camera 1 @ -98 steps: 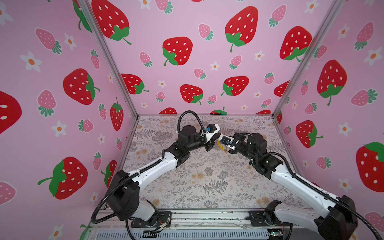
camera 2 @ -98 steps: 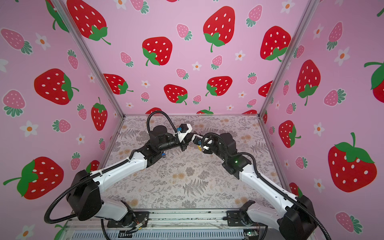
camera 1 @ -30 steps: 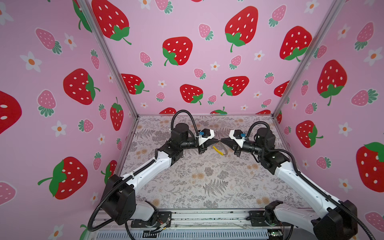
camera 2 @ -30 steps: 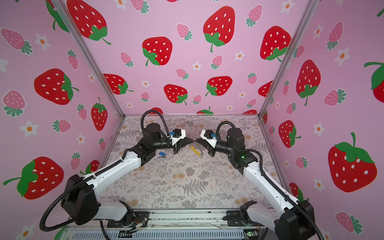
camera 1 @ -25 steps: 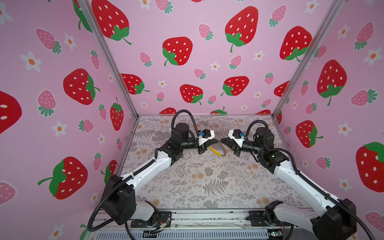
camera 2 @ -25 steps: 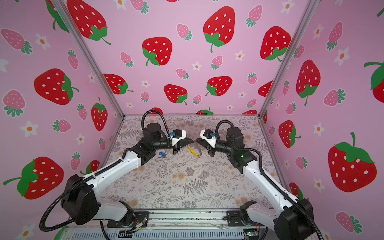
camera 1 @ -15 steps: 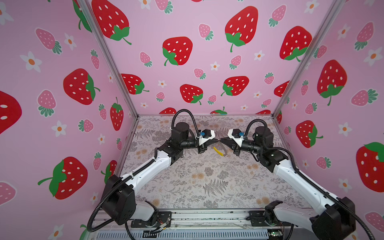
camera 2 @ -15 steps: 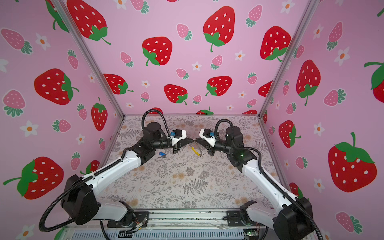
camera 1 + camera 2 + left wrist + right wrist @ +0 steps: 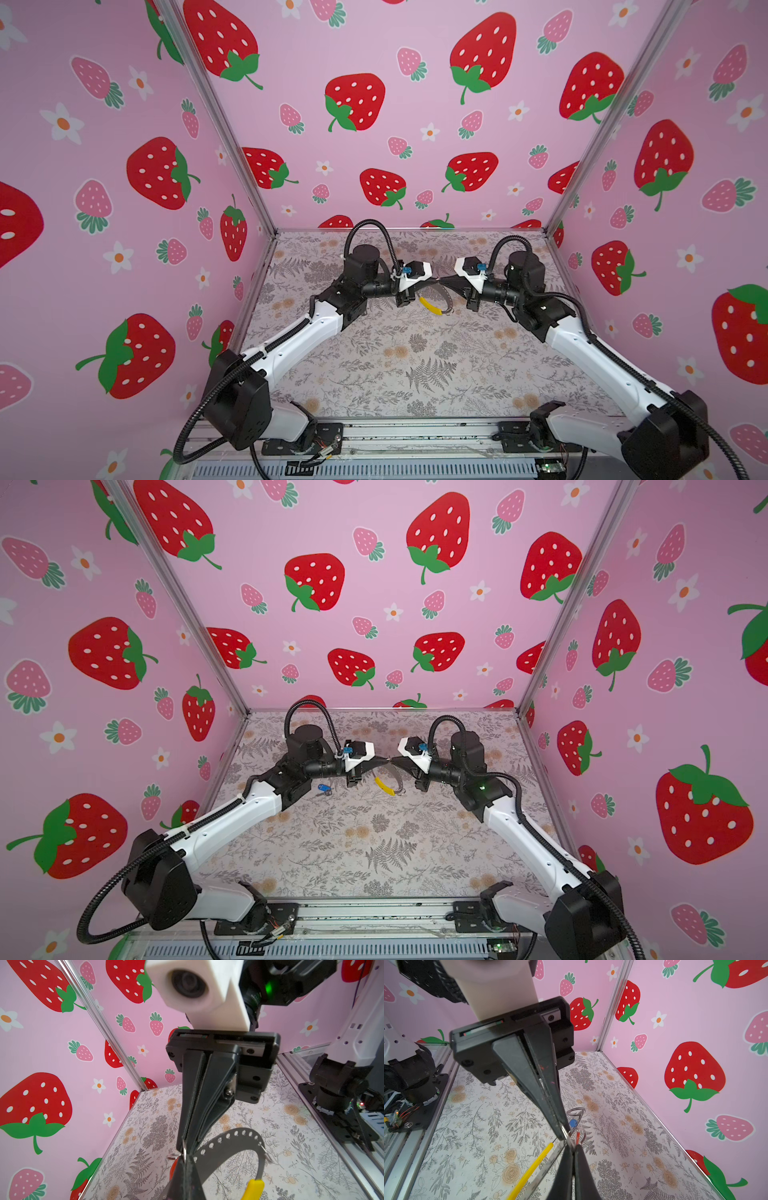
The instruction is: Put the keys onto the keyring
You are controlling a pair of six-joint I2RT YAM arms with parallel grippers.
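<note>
Left gripper (image 9: 383, 763), its arm just beside the blue-tagged key (image 9: 323, 788) lying loose on the counter (image 9: 374, 845) toward its left edge, was pinched shut on the keyring (image 9: 429, 306), which hung over the counter's middle. Right gripper (image 9: 395, 763), pressed together, met it tip to tip beside the small ring of the red-tagged key (image 9: 577, 1136). Whether that key was threaded could not be told; the blue one was yet to go on.

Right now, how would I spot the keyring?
Look at the middle of the flowery table, where the left gripper and right gripper meet tip to tip. Just below hangs the keyring, a thin grey hoop. Only it has a bright yellow piece; the blue-tagged key lying nearby is far smaller.
</note>
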